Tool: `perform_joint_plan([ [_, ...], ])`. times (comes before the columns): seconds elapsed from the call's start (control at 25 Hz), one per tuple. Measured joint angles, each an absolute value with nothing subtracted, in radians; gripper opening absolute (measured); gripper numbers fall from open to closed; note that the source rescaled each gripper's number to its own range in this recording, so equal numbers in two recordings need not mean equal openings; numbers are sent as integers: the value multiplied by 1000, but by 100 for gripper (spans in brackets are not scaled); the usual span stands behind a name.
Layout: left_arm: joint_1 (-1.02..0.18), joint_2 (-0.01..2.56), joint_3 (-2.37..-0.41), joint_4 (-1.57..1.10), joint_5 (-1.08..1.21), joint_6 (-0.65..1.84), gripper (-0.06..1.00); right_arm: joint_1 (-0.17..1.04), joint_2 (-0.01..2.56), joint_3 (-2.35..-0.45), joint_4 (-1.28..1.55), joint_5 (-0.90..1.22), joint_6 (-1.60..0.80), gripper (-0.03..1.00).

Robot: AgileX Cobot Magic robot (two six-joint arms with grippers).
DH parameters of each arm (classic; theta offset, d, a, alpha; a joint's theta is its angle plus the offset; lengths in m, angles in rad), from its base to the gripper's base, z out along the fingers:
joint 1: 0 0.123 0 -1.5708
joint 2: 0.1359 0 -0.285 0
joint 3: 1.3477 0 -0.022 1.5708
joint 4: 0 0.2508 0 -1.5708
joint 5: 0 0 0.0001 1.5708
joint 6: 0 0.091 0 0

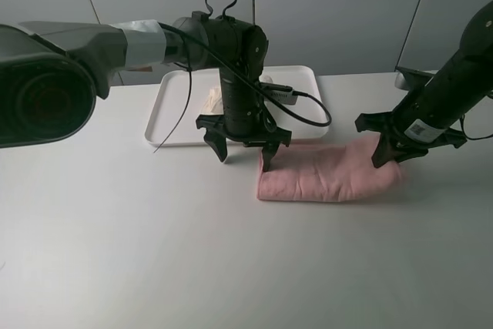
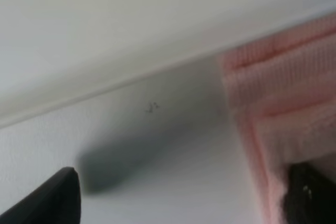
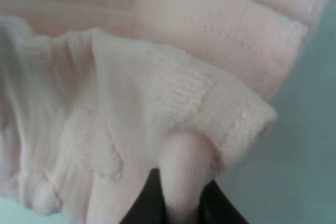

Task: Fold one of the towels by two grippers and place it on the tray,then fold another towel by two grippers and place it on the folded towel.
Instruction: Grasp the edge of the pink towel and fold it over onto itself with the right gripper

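Note:
A pink towel [image 1: 327, 175] lies folded on the table in front of the white tray [image 1: 166, 117]. My left gripper [image 1: 242, 152] is open and empty, pointing down at the towel's left end. In the left wrist view [image 2: 184, 195] one fingertip [image 2: 307, 198] is at the towel's edge [image 2: 289, 103] and the other is over bare table. My right gripper [image 1: 398, 152] is at the towel's right end. In the right wrist view [image 3: 181, 200] it is shut on a raised fold of the pink towel [image 3: 157, 93]. A pale towel [image 1: 213, 100] lies on the tray, mostly hidden by my left arm.
The tray stands at the back of the white table, just behind my left gripper. Its side wall fills the upper part of the left wrist view [image 2: 157, 19]. A black cable [image 1: 308, 109] loops off the left arm over the tray. A grey wall closes the back.

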State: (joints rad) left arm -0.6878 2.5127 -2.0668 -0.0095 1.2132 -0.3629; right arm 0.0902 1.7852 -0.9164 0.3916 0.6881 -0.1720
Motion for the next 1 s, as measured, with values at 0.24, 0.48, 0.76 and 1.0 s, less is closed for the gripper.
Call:
perform_joint_plan([
  [0.24, -688, 2513, -2067, -9, 1213, -363, 100, 90, 1771, -916, 596, 754, -306, 7],
  [0.48, -688, 2513, -2067, -9, 1213, -356, 100, 90, 1771, -916, 816, 786, -438, 7],
  [0.76, -688, 2513, -2067, -9, 1213, -351, 100, 90, 1797, -907, 972, 788, -522, 7],
  [1.0, -688, 2513, -2067, -9, 1213, -345, 100, 155, 1870, -885, 1169, 785, -669, 7],
])
